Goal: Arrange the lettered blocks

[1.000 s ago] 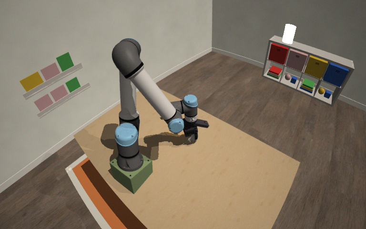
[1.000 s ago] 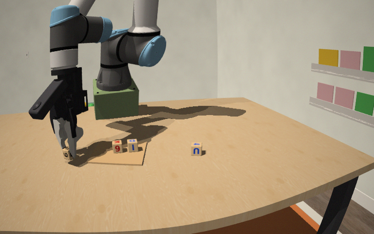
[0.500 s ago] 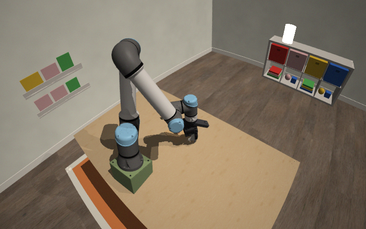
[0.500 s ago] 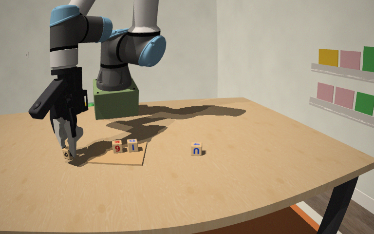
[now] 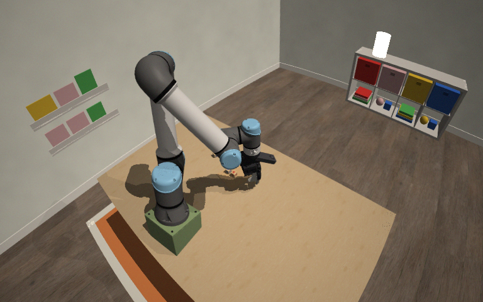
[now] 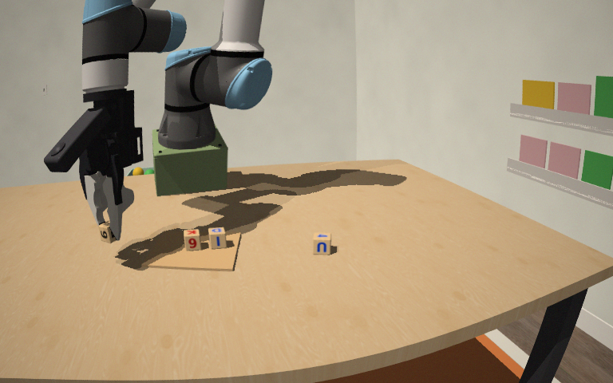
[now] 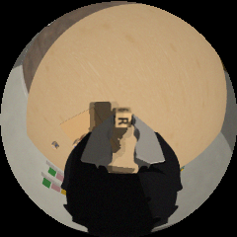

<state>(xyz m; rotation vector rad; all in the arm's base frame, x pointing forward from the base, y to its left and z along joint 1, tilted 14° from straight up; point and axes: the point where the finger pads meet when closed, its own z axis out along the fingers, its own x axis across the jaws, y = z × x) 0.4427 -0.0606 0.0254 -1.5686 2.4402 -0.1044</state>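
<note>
Since D (image 5: 227, 171) (image 6: 216, 238) and K (image 5: 233, 173) (image 6: 191, 240) already stand on the mat (image 6: 194, 262) (image 7: 74, 129), gripper (image 5: 253, 178) (image 6: 108, 229) (image 7: 122, 115) has the R block (image 6: 104, 233) (image 7: 122, 118) pinched left of it, likely to finish D-K-R from base side. The 4 block (image 5: 214, 155) (image 6: 322, 244) (image 7: 55, 145) sits off-mat, right, presumably the spare.

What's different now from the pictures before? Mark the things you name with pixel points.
The gripper (image 5: 253, 179) (image 6: 108, 229) (image 7: 122, 115) went up, lifting the R block (image 6: 104, 233) (image 7: 122, 118) in its fingers. The K block (image 5: 233, 173) (image 6: 191, 240) and D block (image 5: 227, 171) (image 6: 217, 238) stayed on the mat (image 6: 199, 262) (image 7: 74, 125), and the block with the blue 4 on top (image 5: 213, 155) (image 6: 322, 245) (image 7: 54, 145) stayed off it.
</note>
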